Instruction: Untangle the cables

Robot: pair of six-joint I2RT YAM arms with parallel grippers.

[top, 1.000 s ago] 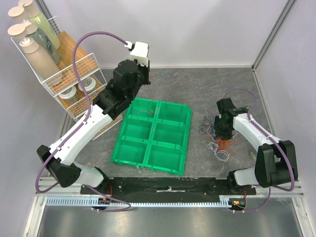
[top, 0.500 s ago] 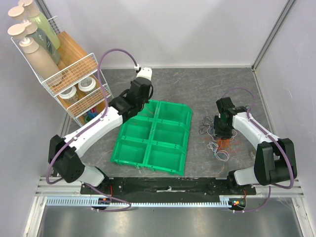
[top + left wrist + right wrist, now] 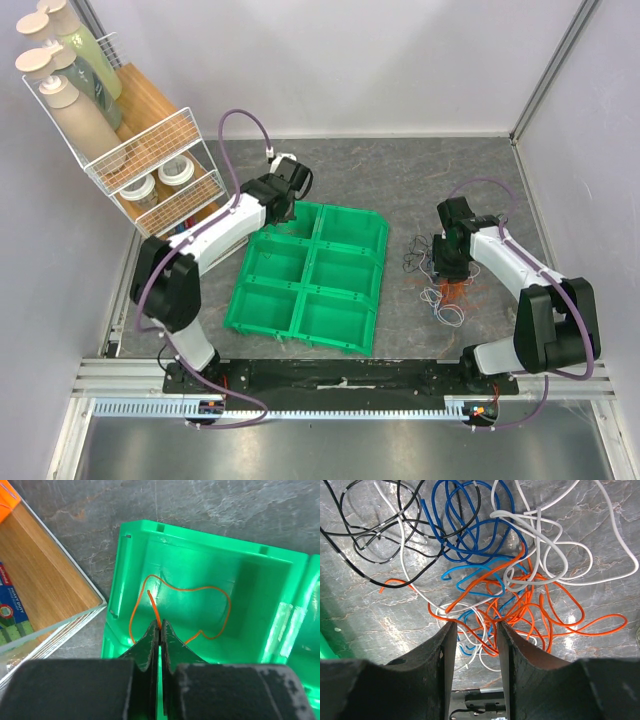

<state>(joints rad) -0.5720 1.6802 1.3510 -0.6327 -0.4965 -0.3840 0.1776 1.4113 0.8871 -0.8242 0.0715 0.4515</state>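
My left gripper (image 3: 159,628) is shut on one end of a thin orange cable (image 3: 185,589), whose loop lies in the back-left compartment of the green tray (image 3: 210,537). From above, that gripper (image 3: 281,212) sits low over the tray's (image 3: 375,300) far left corner. The remaining cables (image 3: 440,285) lie tangled on the table right of the tray: orange (image 3: 555,615), blue (image 3: 470,540), white (image 3: 540,535) and black (image 3: 370,545) strands. My right gripper (image 3: 475,630) stands open just over this heap, with orange, white and blue strands between its fingers.
A wire rack (image 3: 150,175) with bottles and jars stands at the back left, close to the left arm. Its glass-edged wooden shelf (image 3: 45,590) shows beside the tray. Walls close in the table's back and both sides.
The left arm has swung down from high above the table and in over the tray's back-left compartment. The right gripper has stayed over the tangle.
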